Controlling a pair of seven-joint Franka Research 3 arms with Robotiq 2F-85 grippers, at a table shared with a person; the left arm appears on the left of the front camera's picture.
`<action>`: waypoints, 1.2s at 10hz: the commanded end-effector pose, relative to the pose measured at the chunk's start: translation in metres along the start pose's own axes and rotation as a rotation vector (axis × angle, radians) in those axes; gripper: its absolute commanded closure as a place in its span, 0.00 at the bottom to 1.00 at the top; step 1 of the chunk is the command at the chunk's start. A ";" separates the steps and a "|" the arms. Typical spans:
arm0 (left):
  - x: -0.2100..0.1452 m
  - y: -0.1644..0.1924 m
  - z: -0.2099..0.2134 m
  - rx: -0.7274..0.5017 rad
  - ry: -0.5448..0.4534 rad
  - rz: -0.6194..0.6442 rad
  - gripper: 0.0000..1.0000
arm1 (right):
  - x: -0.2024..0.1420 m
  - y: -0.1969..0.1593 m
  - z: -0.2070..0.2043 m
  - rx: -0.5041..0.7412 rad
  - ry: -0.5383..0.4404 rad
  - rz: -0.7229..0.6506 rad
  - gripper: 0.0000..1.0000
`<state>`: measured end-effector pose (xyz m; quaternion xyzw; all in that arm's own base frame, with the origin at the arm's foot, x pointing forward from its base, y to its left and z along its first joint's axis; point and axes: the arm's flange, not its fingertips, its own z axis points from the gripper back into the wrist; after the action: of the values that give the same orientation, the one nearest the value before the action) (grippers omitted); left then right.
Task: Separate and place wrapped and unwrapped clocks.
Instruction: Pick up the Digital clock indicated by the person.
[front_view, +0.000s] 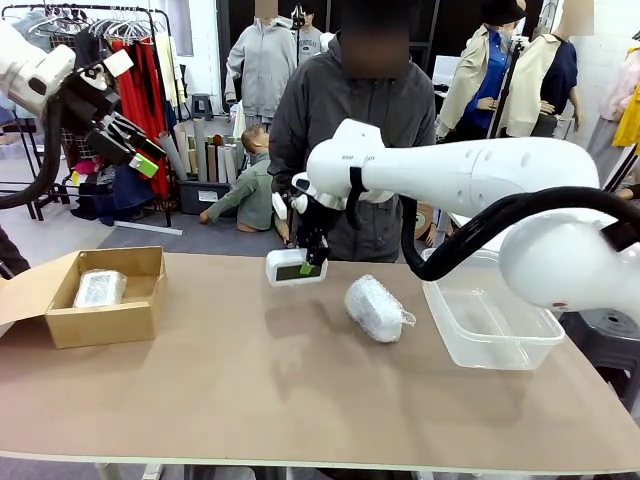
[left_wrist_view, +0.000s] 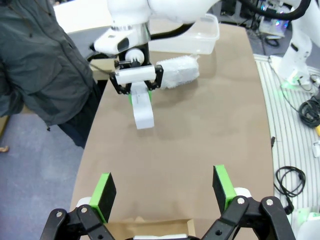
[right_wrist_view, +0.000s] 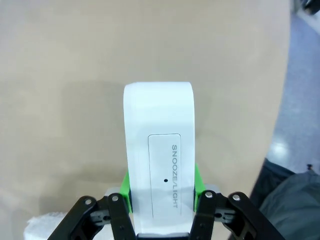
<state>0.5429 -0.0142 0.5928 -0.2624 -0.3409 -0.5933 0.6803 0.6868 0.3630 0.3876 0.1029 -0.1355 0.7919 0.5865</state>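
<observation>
My right gripper is shut on the bare white clock and holds it just above the table's far middle. The right wrist view shows the clock clamped between the green pads, its "SNOOZE/LIGHT" top facing the camera. One bubble-wrapped clock lies on the table to the right of it. A second wrapped clock lies inside the cardboard box. My left gripper is open, raised high at the left above the box; from it I see the held clock and the wrapped clock.
A clear plastic tub stands at the table's right with nothing in it. A person in a dark jacket stands at the far edge behind the right gripper. The brown table stretches between box and tub.
</observation>
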 end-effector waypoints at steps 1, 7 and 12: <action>0.000 -0.002 0.001 -0.003 -0.002 -0.011 0.00 | 0.010 0.018 0.045 -0.022 -0.084 -0.095 1.00; 0.000 -0.002 0.001 -0.003 -0.002 -0.011 0.00 | 0.037 0.060 0.165 -0.143 -0.017 -0.206 1.00; 0.000 -0.002 0.001 -0.003 -0.002 -0.011 0.00 | 0.046 0.065 0.236 -0.253 -0.087 -0.207 1.00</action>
<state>0.5430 -0.0141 0.5930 -0.2623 -0.3410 -0.5934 0.6803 0.6177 0.3082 0.6142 0.0679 -0.2291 0.7085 0.6641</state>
